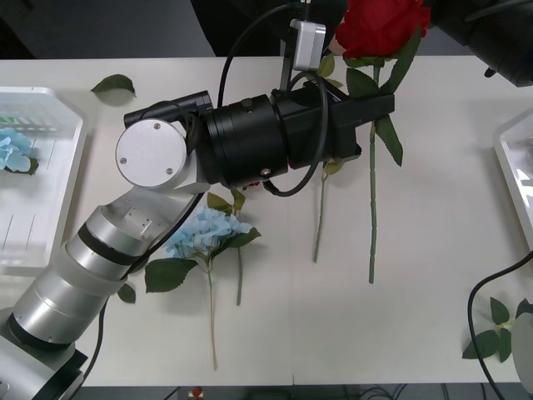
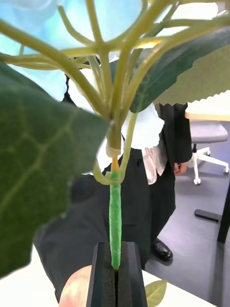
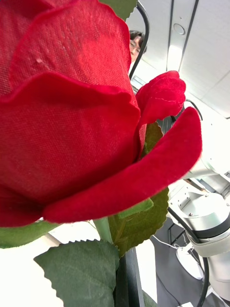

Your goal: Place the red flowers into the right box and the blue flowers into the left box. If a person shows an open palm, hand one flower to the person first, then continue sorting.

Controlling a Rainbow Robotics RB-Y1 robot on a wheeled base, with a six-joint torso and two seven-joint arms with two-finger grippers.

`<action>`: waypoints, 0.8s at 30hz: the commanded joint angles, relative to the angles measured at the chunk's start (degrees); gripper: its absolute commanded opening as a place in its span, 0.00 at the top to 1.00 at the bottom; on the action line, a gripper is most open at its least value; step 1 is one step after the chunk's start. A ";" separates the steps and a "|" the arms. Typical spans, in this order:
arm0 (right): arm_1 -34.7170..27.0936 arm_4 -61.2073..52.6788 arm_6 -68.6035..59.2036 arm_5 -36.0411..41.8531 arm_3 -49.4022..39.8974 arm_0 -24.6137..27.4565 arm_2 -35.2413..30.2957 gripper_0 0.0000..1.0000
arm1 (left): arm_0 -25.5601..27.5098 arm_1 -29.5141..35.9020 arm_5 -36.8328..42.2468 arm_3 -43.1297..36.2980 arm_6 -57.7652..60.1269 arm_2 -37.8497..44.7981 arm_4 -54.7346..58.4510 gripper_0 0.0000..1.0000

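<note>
The left end effector [image 1: 391, 104] is clenched on the thin green stem of a deep red fabric rose [image 1: 379, 25], held above the white bench [image 1: 433, 250]. The right end effector [image 2: 115, 276] is clamped on a pale blue hydrangea's [image 2: 52, 29] wrapped stem. Both flowers look light and top-heavy, so low on the stiff stem seems the best hold.

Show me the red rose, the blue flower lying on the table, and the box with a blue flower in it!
red rose [image 1: 379, 25], front view, on the bloom.
blue hydrangea [image 1: 204, 229], front view, on the petals.
left box [image 1: 71, 125], front view, on its rim.
</note>
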 commanded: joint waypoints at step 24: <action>0.69 -8.06 7.43 0.93 -1.31 1.04 0.26 0.00 | -0.12 -0.07 -0.18 -1.16 -2.33 0.73 0.90 1.00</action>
